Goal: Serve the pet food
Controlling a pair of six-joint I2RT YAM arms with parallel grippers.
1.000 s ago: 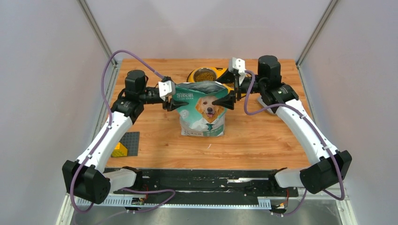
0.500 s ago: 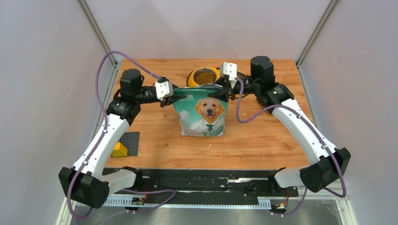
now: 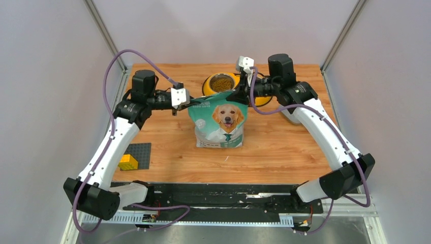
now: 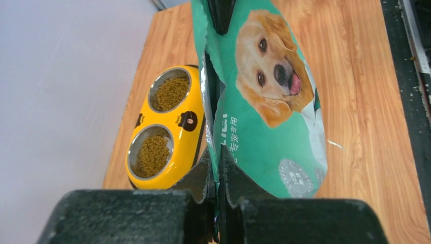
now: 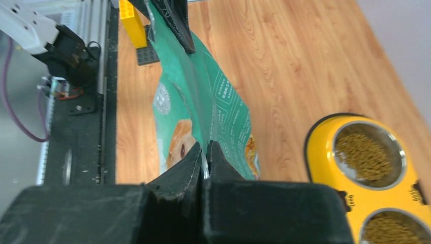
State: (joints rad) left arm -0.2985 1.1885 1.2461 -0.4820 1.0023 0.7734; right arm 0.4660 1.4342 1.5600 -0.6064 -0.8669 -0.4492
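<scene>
A teal-green pouch printed with a golden retriever stands upright mid-table. My left gripper is shut on its top left corner, and the left wrist view shows the pouch edge pinched between the fingers of the left gripper. My right gripper is shut on the top right corner, with the foil edge of the pouch clamped in the right gripper. Brown pet food fills both steel bowls of the yellow feeder behind the pouch; the pet food shows in both wrist views.
A yellow brick lies on a dark baseplate at the near left. A black rail runs along the table's near edge. Grey walls close in on both sides and behind.
Both grippers shut on the pouch's top corners. The pouch top is now stretched flat between them.
</scene>
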